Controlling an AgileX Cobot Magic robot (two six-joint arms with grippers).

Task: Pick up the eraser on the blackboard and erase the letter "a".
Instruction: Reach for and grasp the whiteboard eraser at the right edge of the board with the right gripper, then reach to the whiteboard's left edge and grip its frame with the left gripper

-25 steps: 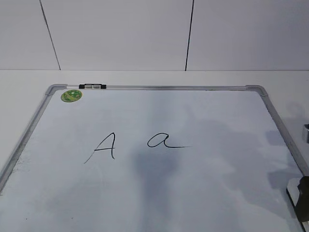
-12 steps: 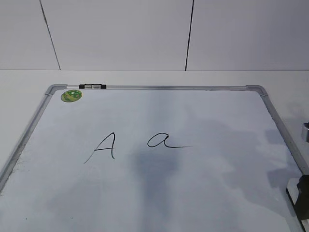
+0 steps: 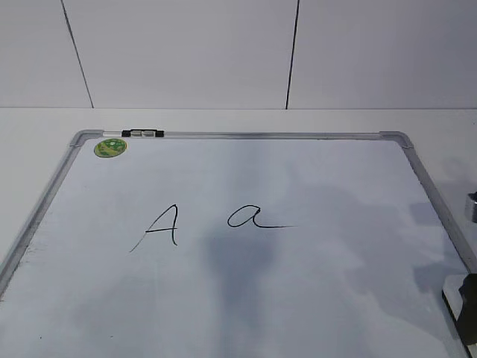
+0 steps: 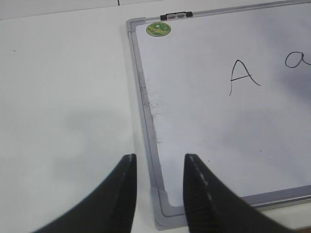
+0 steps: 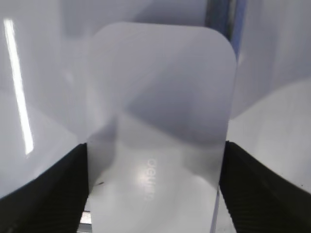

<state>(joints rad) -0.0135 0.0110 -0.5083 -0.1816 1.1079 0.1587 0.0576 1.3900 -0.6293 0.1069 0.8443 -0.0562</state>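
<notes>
Both claw fingers (image 5: 53,194) flank eraser (image 5: 160,121).

probably a lab test bench: bare white table (image 3: 223,119), plain panelled wall (image 3: 186,52), whiteboard (image 3: 313,179) laid flat.

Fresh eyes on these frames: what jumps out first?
The two black marker letters mid-board: the uppercase "A" with the letter "a" to its right on the blackboard. In the right wrist view, the eraser fills the frame, with the right pincer straddling it. The left pincer hangs open over the board's corner.
</notes>
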